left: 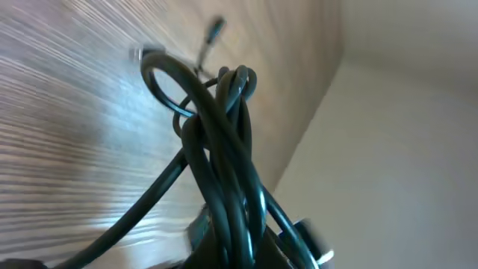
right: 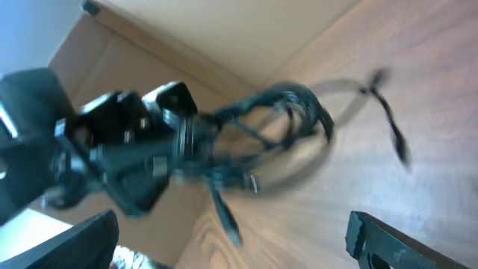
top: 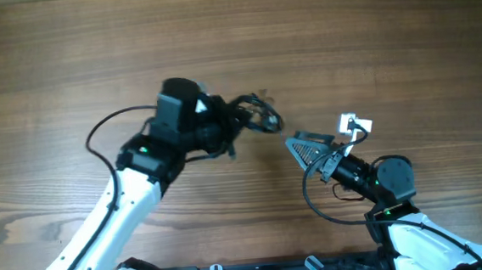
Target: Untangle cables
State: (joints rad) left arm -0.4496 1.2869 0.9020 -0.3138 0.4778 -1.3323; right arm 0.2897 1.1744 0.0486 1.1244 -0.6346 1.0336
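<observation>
The cables (top: 252, 117) are a tangled bundle of thin black cords held high above the wooden table near its middle. My left gripper (top: 223, 126) is shut on the bundle; in the left wrist view the cords (left: 224, 142) rise from between its fingers (left: 239, 250) in tight loops, with small plugs at the far end. In the right wrist view the bundle (right: 287, 112) hangs from the left gripper, one plug end dangling. My right gripper (top: 303, 150) is open and empty, to the right of the bundle, fingers apart (right: 231, 239).
The wooden table (top: 387, 40) fills the view. The thick black arm wires loop beside each arm, one left of the left arm (top: 96, 132) and one under the right arm (top: 314, 206). The arm bases sit along the front edge.
</observation>
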